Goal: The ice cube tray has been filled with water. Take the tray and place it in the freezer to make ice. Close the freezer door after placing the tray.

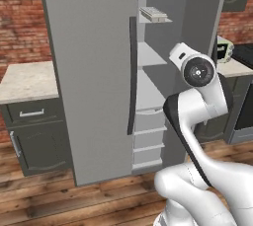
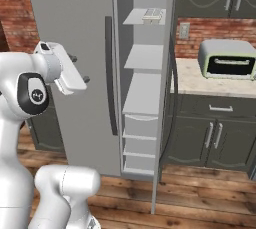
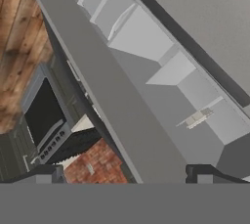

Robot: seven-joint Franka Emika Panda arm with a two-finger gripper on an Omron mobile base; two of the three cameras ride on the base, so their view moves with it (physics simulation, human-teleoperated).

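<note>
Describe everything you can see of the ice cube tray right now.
The ice cube tray is a flat, pale grey-white rectangle with rows of small cells, plastic by its look. It lies level on the top white shelf of the open freezer, near that shelf's front edge, touching nothing else. Its cells are too small to tell any contents.

The ice cube tray, a flat pale grey-white rectangle of small cells, is lying level on the top white shelf of the freezer. The freezer is standing open, showing a tall narrow column of white shelves above and drawers lower down, on the right half of the grey refrigerator. The freezer door, tall, narrow and grey, is standing swung out on the right, seen nearly edge-on in the right base view.
</note>
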